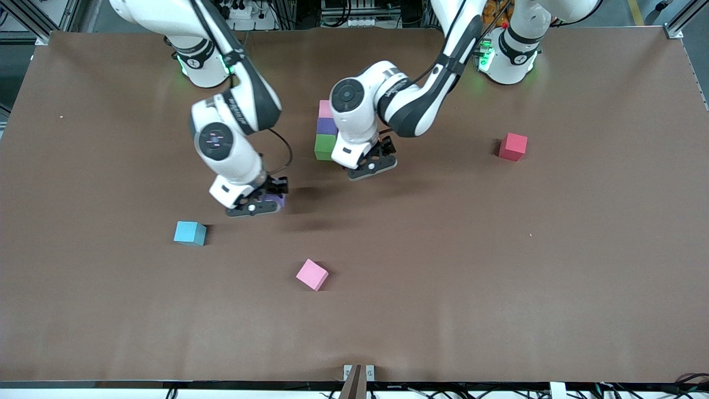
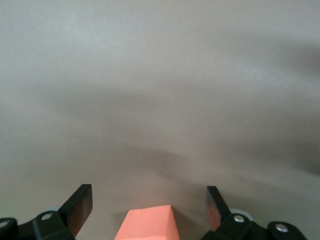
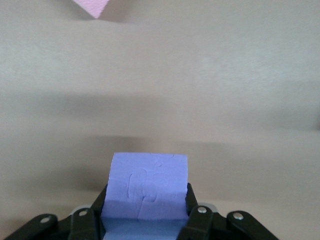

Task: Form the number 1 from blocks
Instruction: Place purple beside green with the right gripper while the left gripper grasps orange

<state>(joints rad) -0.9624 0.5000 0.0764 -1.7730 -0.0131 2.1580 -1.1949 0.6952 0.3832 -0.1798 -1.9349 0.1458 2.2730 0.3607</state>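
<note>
Three blocks sit in a touching column near the middle of the table toward the arms' edge: a pink block farthest from the front camera, a purple block next, and a green block nearest. The left arm partly covers the column.

An orange block shows only in the left wrist view, lying on the table below the left gripper's fingers, touched by neither. The left gripper hangs well above the table, just beside the green block, its jaws spread wide and released.

The right gripper is clenched on a second purple block; the right wrist view shows that block pinched between both fingers, its top face marked with pressed-in outlines. The gripper is over bare table toward the right arm's end, raised off the surface with its shadow on the table beside it.

A second pink block lies alone, turned askew, nearest the front edge of all blocks; a corner of it appears in the right wrist view.

A cyan cube rests toward the right arm's end, nearer the front camera than the right gripper. A red cube rests toward the left arm's end, well apart from the column.
</note>
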